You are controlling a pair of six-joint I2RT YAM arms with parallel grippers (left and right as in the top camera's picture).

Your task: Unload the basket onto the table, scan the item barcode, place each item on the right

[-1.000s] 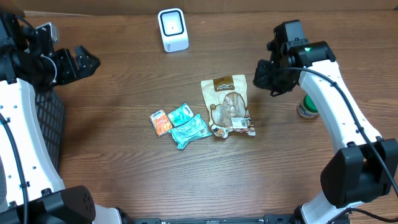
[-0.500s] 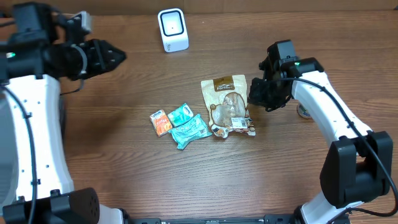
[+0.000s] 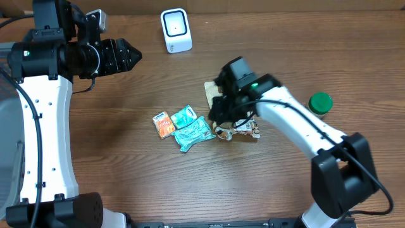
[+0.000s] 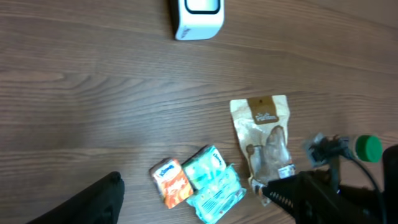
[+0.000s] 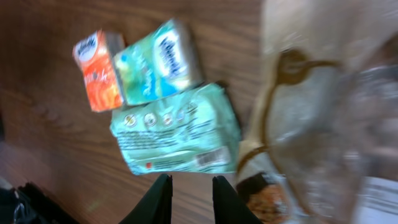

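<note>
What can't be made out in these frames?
- Snack pouch: overhead, the right arm covers most of it; the right wrist view is blurred, so no barcode is readable.
- Scanner: left wrist view, cut off by the top edge.
- Right gripper: overhead, hidden under its own wrist.
- Small packets: print too small overhead, blurred in the right wrist view.

Wooden table (image 3: 126, 177); scanner (image 3: 175, 30); pouch (image 4: 261, 118); 3 packets (image 3: 193, 132); bottle (image 3: 319, 103)
</note>
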